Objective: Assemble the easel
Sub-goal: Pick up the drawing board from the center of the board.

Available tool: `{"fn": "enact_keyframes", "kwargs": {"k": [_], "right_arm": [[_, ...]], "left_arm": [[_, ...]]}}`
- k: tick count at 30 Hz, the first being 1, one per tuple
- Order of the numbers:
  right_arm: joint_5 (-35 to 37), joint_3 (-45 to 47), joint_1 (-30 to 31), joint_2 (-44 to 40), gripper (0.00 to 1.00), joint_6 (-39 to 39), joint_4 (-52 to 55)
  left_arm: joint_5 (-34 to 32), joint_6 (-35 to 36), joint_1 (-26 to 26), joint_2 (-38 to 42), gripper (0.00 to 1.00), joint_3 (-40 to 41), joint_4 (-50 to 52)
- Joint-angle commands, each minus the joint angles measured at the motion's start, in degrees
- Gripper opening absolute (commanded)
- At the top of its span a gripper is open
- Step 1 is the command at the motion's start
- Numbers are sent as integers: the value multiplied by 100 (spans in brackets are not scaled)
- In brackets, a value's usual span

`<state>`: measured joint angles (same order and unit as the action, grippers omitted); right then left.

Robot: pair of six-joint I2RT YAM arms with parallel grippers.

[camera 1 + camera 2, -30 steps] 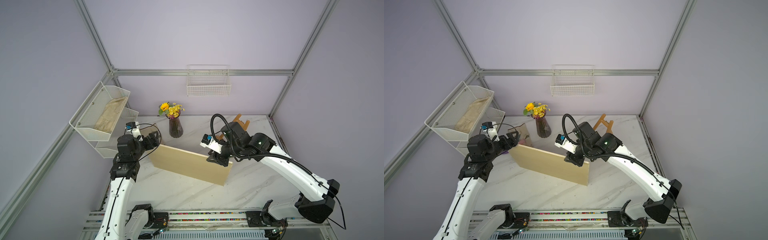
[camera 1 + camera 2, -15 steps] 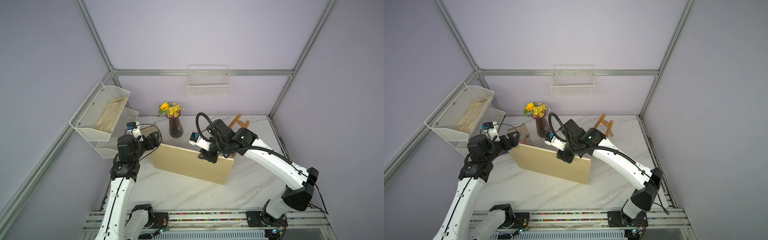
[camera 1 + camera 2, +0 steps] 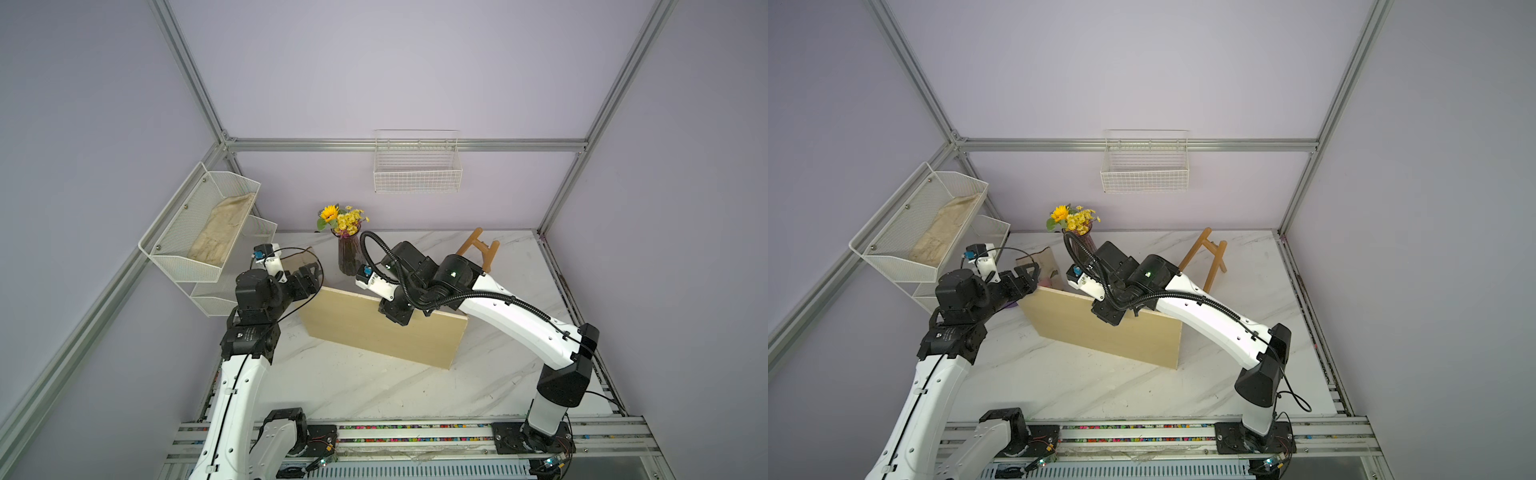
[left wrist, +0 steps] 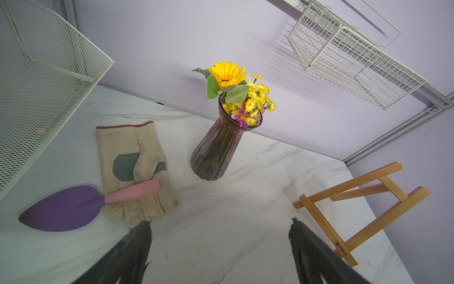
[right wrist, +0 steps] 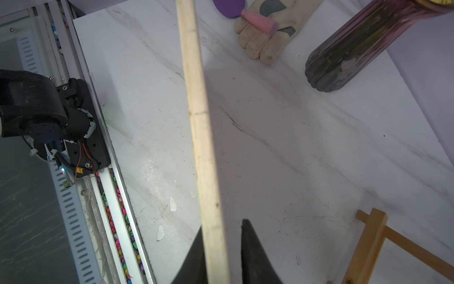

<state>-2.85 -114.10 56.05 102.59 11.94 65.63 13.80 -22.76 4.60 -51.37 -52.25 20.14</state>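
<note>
Right arm (image 3: 511,318) is sliding left along the top edge of the plywood board (image 3: 365,332) and pulling its elbow in. Its jaws are squeezing in around that edge. More of the easel (image 3: 478,249) is peeking out from behind the arm now.

The pale board (image 3: 374,332) stands on edge slantwise across the middle of the marble table (image 3: 353,386), with the right gripper (image 5: 222,225) astride its top edge, so a low path from the near strip to the back is blocked and only the marble past its ends is left. Behind it the vase (image 4: 216,152) stands mid-table, the glove (image 4: 127,147) and trowel (image 4: 61,209) lie to its left and the easel (image 4: 356,183) to its right, leaving an open lane between vase and easel, which the wide-spread left gripper (image 4: 219,221) faces. The mesh shelf (image 3: 237,185) overhangs the back left corner.
</note>
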Motion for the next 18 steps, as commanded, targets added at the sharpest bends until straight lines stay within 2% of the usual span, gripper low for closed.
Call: {"fn": "enact_keyframes", "kwargs": {"k": [1,7,10,18], "right_arm": [[346,111,2,-37,16,-192,58],[441,158,2,-46,3,-193,41],[374,152,2,-79,0,-219,-5],[480,273,3,-425,0,-405,-363]], "left_arm": [[200,26,-102,-27,88,132,394],[203,1,-130,-17,89,103,394],[159,-26,-135,38,90,96,393],[150,-113,-152,123,97,-89,403]]}}
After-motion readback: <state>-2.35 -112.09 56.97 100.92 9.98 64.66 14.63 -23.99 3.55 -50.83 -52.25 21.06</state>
